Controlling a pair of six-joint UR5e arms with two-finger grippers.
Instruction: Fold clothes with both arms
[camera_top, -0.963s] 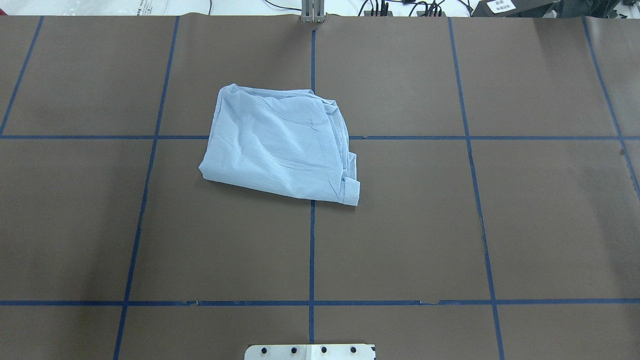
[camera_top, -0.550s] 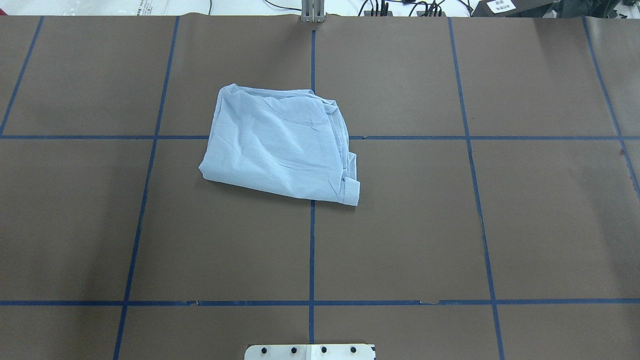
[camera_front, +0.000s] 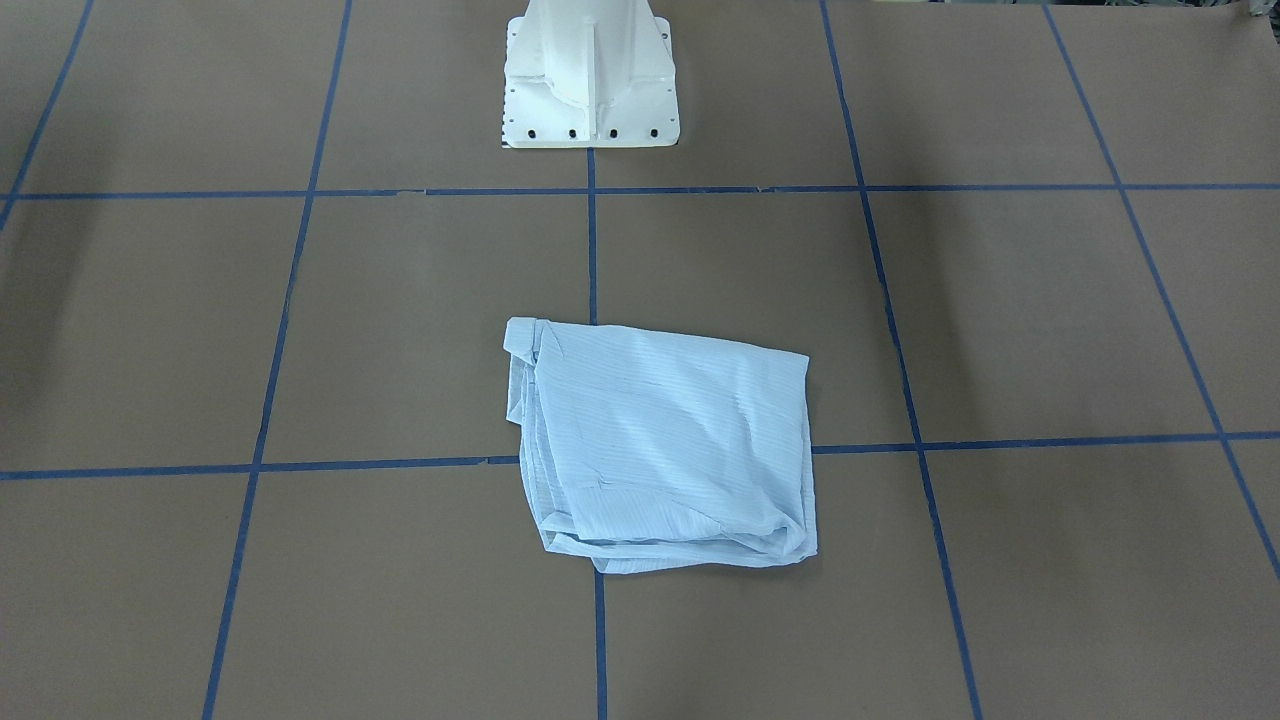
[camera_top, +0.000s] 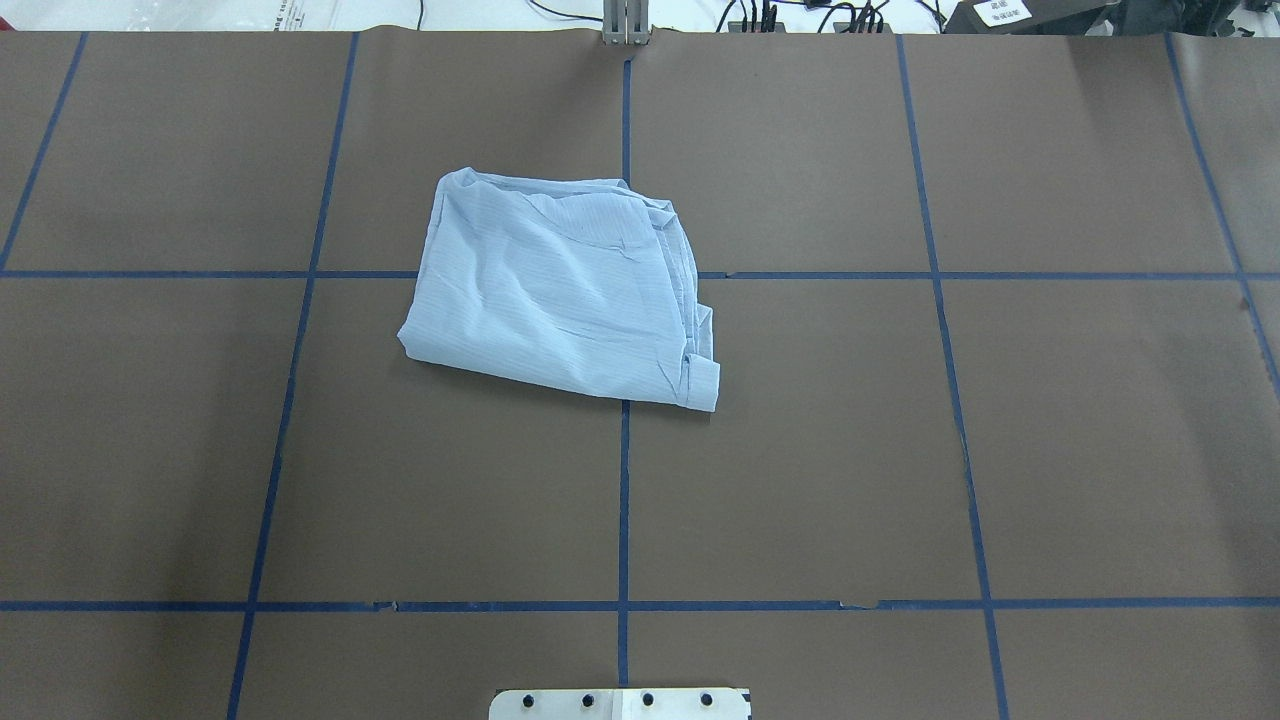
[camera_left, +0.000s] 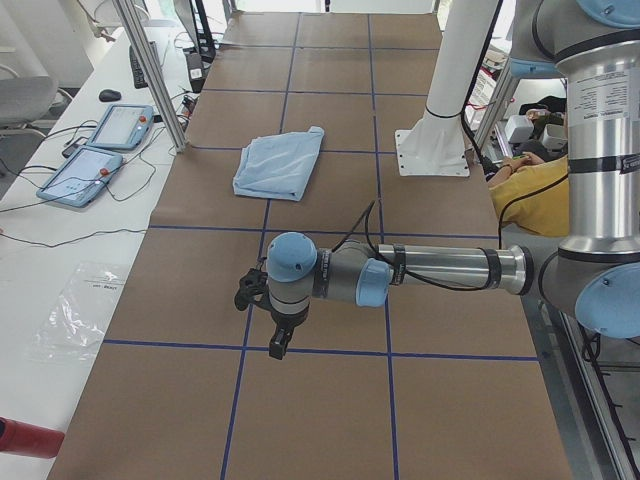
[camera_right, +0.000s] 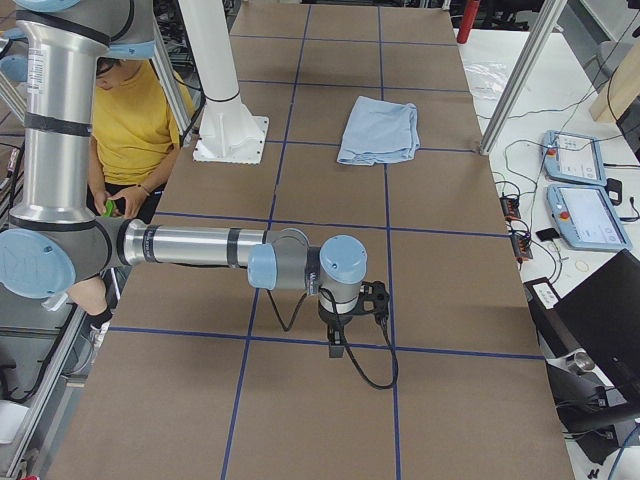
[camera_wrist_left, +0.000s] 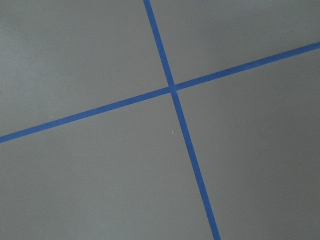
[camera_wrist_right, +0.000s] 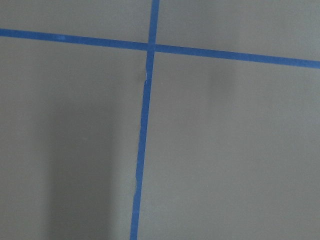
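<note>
One shirt (camera_top: 560, 300) lay on the middle of the table covering (camera_top: 1100, 450), across the centre crossing of the tape lines (camera_top: 623, 500) and ahead of the white pedestal (camera_front: 590, 80). It was folded into a rumpled four-sided packet. The cloth was thin, light blue and faintly pinstriped, with stacked edges showing along one side. Collar, buttons and label could not be made out. Nothing touched it.

The covering was matt brown paper, gridded with blue tape.

Two arms were counted, silver-grey tubes with light-blue caps. The left arm (camera_left: 440, 268) and the right arm (camera_right: 190, 245) each reached low over opposite table ends, well apart from the shirt. The left gripper (camera_left: 277, 350) and the right gripper (camera_right: 337, 350), both black, pointed down near tape lines. Both showed only in the side views, so released or clenched could not be told. The wrist views showed only paper and tape.

One person (camera_right: 130, 130) in yellow sat partly hidden behind the robot.
</note>
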